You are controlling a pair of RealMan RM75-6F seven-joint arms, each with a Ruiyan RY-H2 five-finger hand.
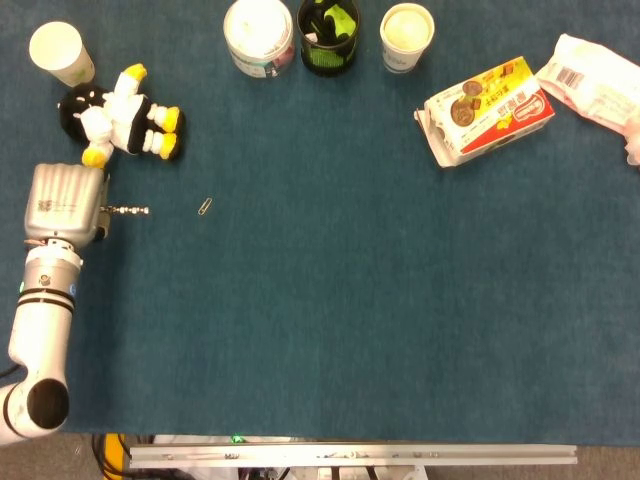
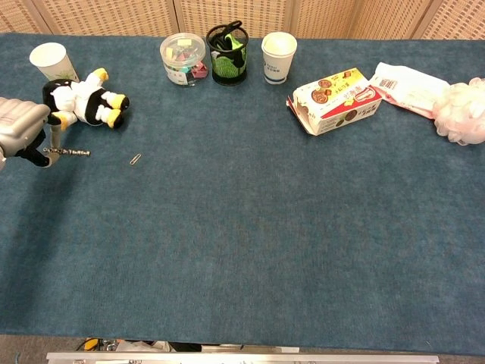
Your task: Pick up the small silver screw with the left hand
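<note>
My left hand (image 1: 62, 202) is at the far left of the table, just below the plush toy. It pinches the small silver screw (image 1: 130, 210), whose threaded end sticks out to the right. In the chest view the left hand (image 2: 23, 133) holds the screw (image 2: 70, 152) a little above the blue cloth. The right hand shows in neither view.
A black, white and yellow plush toy (image 1: 120, 112) lies just above the hand, with a white paper cup (image 1: 60, 52) behind it. A paper clip (image 1: 205, 207) lies to the right of the screw. Along the back stand a clear tub (image 1: 259, 36), a mesh pen holder (image 1: 328, 36), a cup (image 1: 406, 36), a snack box (image 1: 487, 110) and a packet (image 1: 595, 80).
</note>
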